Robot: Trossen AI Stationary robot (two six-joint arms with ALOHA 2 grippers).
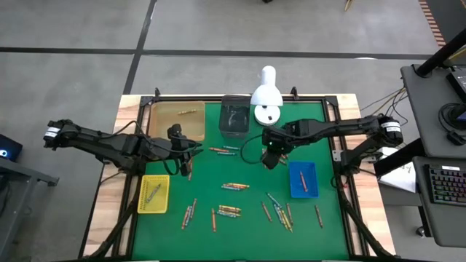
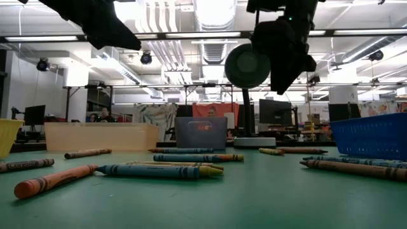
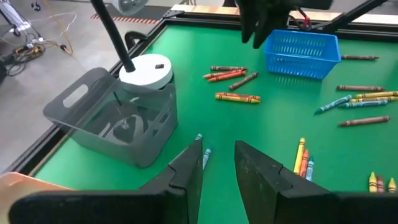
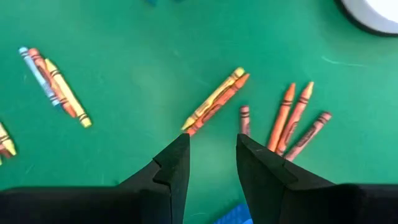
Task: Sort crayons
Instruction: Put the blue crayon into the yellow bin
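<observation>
Crayons lie scattered on the green mat (image 1: 247,171): a group (image 1: 234,186) at mid table, more (image 1: 280,211) toward the near right and a few (image 1: 222,151) between the arms. My left gripper (image 1: 186,156) hovers open above the mat near the tan tray, a blue crayon (image 3: 205,153) on the mat beyond its fingers. My right gripper (image 1: 271,156) hangs open above a yellow-and-orange pair (image 4: 214,102), clear of them and pointing steeply down. In the low view it (image 2: 283,70) hangs well above the crayons.
Four trays stand on the mat: tan (image 1: 164,125) far left, grey (image 1: 234,116) far middle, yellow (image 1: 154,193) near left, blue (image 1: 303,178) right. The yellow, blue and tan ones hold crayons. A white lamp (image 1: 266,98) stands behind my right gripper. Free mat lies between the arms.
</observation>
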